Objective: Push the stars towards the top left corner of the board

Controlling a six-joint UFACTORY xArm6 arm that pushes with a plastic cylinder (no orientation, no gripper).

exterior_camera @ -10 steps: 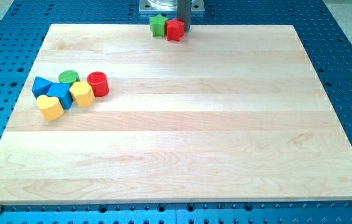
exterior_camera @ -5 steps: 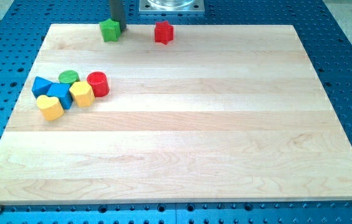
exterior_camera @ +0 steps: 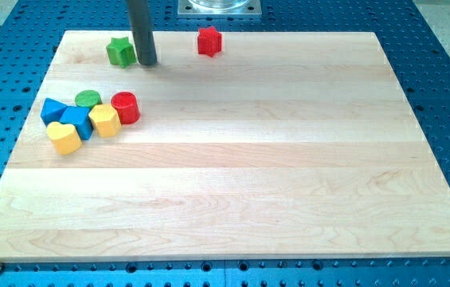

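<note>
Green wooden star block (exterior_camera: 119, 51) has slid left toward the board's upper left corner, the clawless rod's tip (exterior_camera: 147, 62) touching its right side, while the red star block (exterior_camera: 209, 41) waits behind at top middle.

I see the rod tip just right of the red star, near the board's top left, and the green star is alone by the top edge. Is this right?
Not quite: the colours are swapped. The camera view shows my tip just right of the green star, near the board's top left; the red star is alone by the top edge.
</note>
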